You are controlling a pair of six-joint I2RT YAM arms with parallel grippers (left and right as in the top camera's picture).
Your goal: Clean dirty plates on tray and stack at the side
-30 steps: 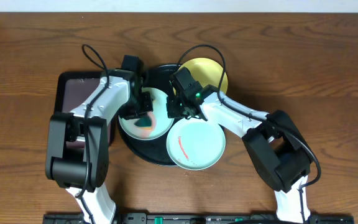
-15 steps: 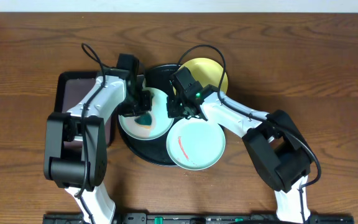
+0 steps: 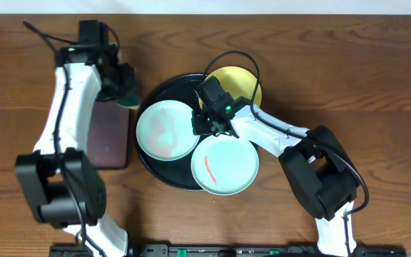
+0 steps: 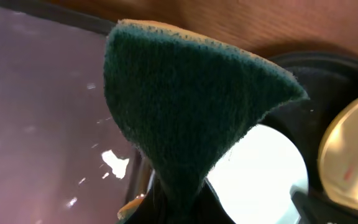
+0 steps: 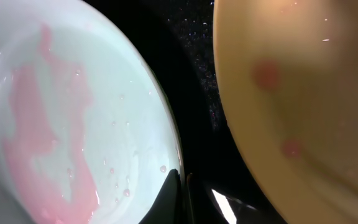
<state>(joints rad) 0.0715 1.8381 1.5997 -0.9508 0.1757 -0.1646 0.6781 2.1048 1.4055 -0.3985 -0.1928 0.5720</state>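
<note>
Left end effector: clenched on a green scouring pad, hanging above the far corner of the dark rectangular tray, at 10 o'clock from the black round tray.
Right end effector: fingers pinched together on the 3 o'clock rim of the smeared blue-green plate.
Smeared blue-green plate: lies at 9 o'clock in the round tray, with a broad pink film across its middle.
Second blue-green plate: at 5 o'clock, overhanging the tray rim, with one thin red streak.
Yellow plate: at 1 o'clock, partly under the right arm, with faint red spots.
Surface: brown wood.
</note>
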